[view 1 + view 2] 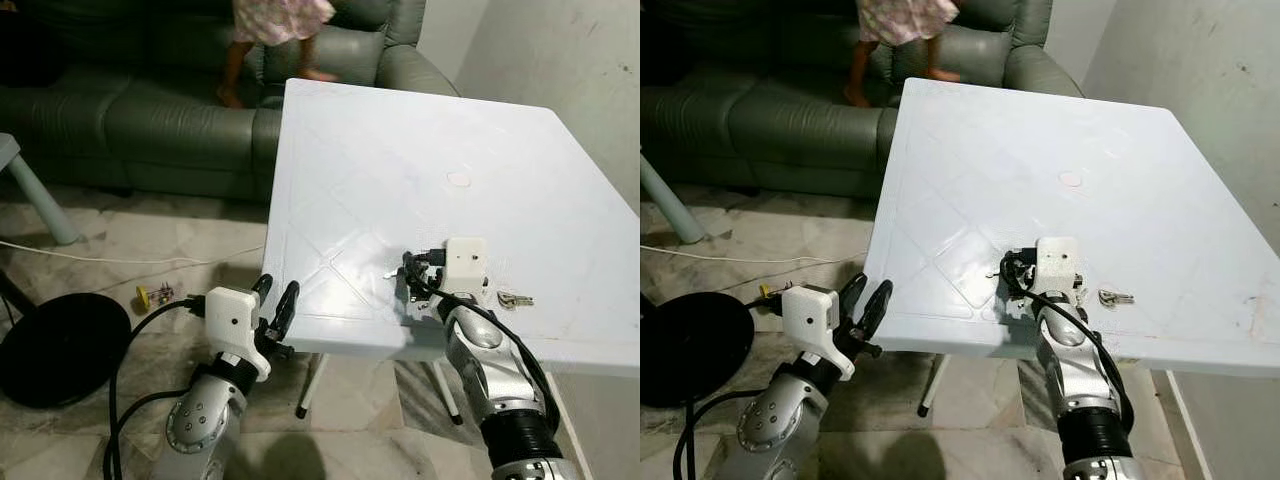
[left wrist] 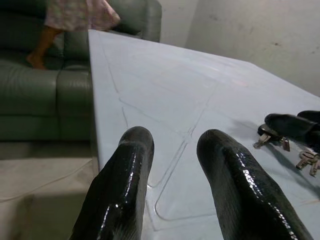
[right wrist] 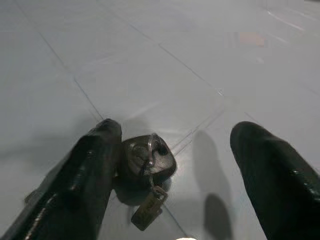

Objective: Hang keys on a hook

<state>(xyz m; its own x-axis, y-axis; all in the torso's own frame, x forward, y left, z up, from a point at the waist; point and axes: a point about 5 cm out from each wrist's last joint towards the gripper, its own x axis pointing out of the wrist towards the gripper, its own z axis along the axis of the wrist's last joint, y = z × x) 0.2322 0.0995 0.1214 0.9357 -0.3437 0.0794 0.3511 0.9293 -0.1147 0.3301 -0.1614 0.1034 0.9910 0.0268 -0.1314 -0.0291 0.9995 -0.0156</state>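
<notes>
Right claw (image 3: 170, 165) rests low on the smooth white plastic table (image 1: 400, 170), glossy black fingers spread around a dark rounded fob with a small metal key (image 3: 148, 165). A second silvery key bunch (image 1: 514, 299) lies just beside that wrist. Left claw (image 1: 277, 305) hovers at the table's near edge, fingers parted, holding nothing.

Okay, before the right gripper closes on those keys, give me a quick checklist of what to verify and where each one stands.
1. Right gripper open: ok, fingers spread.
2. Dark key fob between the fingers: ok, but touching one finger, off-centre.
3. Second keys outside the grip: ok, lying apart on the white table.
4. Left gripper out of the way: ok, open at the table's edge.
5. Hook located: cannot tell.
6. Person at the sofa: ok, far side.
</notes>
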